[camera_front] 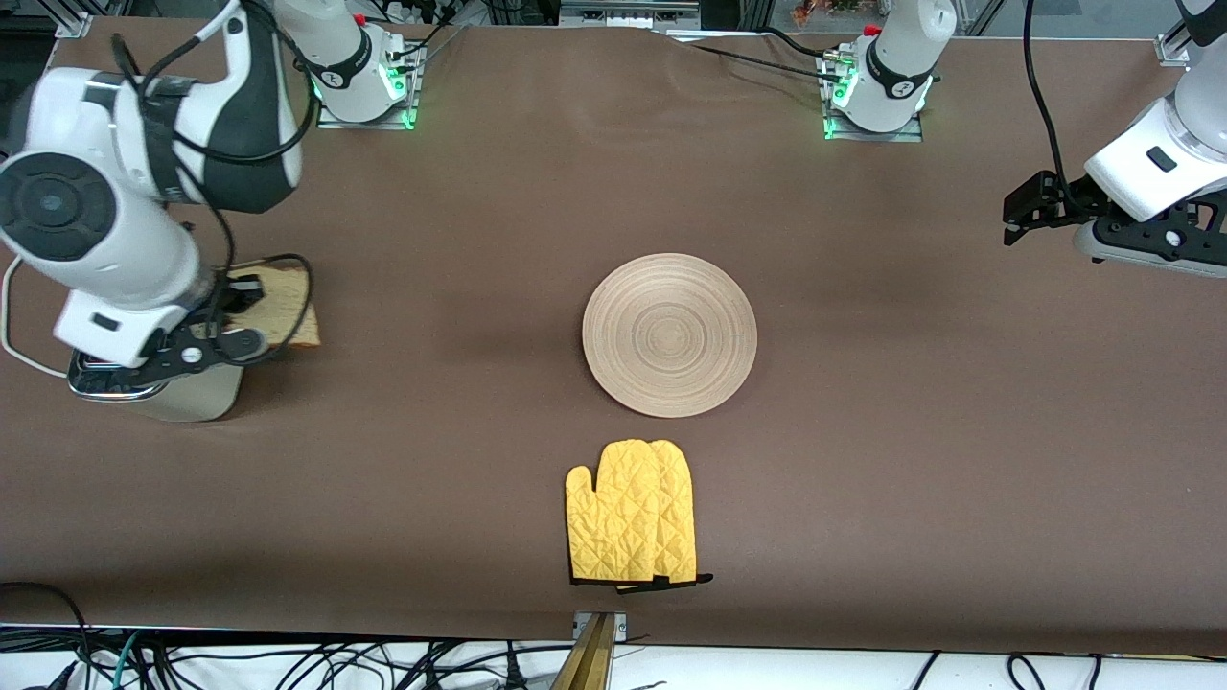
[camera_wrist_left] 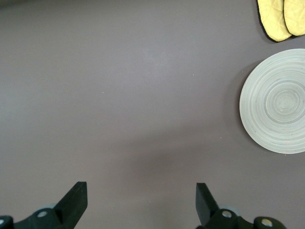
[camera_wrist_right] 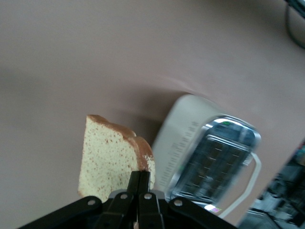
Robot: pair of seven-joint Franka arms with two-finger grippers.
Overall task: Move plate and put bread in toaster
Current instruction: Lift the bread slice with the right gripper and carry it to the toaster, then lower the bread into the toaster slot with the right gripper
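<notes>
My right gripper (camera_wrist_right: 138,183) is clamped on the bread (camera_wrist_right: 110,161), fingers pinched together on the slice's crust edge — it hangs in the air beside the toaster (camera_wrist_right: 205,157), not in a slot. In the right wrist view the slice fills the lower middle of the frame, the toaster's chrome top and two slots just beside it; my fingers hide the slice's lower corner. In the front view, at mid-left of the frame, my own forearm covers most of the toaster (camera_front: 182,398) and half the bread (camera_front: 283,307).

My left gripper (camera_front: 1021,206) waits at the upper right of the front frame, over bare table (camera_front: 959,383), jaws spread wide and holding nothing — its fingertips (camera_wrist_left: 76,195) show only as two dark wedges along the wrist frame's bottom edge.

The plate (camera_front: 669,334) lies flat at frame centre, the yellow oven mitt (camera_front: 633,525) below it, apart.
</notes>
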